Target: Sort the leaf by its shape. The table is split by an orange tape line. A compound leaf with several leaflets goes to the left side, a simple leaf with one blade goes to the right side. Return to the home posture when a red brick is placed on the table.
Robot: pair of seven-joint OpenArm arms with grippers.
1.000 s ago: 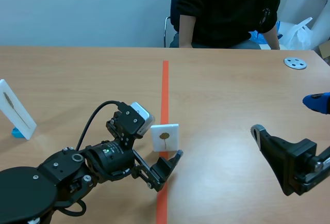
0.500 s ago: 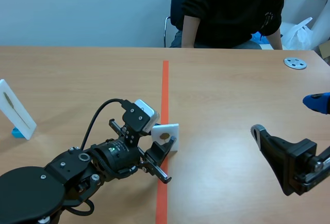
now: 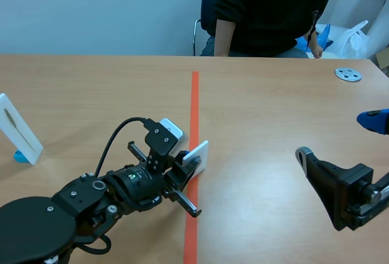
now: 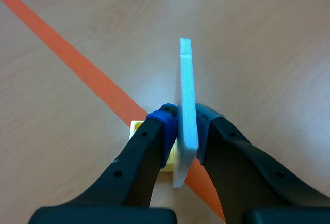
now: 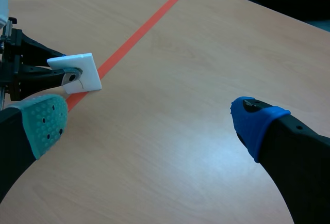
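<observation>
The left hand (image 3: 193,165) sits in the lower middle of the scene view, right at the orange line (image 3: 194,106), and is closed on the leaf card (image 3: 196,153). In the left wrist view the white card (image 4: 186,79) stands edge-on between the two fingers, with the blue pads pressed against both its faces, low on the card. Its upper part rises clear ahead of the fingertips. A small yellow base (image 4: 136,127) shows beside one finger at the card's foot, and the foot itself is over the line. I cannot tell whether the base is on the surface (image 3: 273,112) or just off it. In the right wrist view a thin dark stem shows on the card's face, but the leaf's shape is too small to tell. The right hand (image 5: 149,123) is at the lower right of the scene view, well apart from the card. Its fingers are spread wide and hold nothing, and only bare surface lies between them. At the far left of the scene view a second white card (image 3: 18,129) stands tilted on a blue base (image 3: 21,156). A round metal disc (image 3: 348,74) lies at the upper right. A person (image 3: 273,11) in dark clothes sits across the surface at the top.
</observation>
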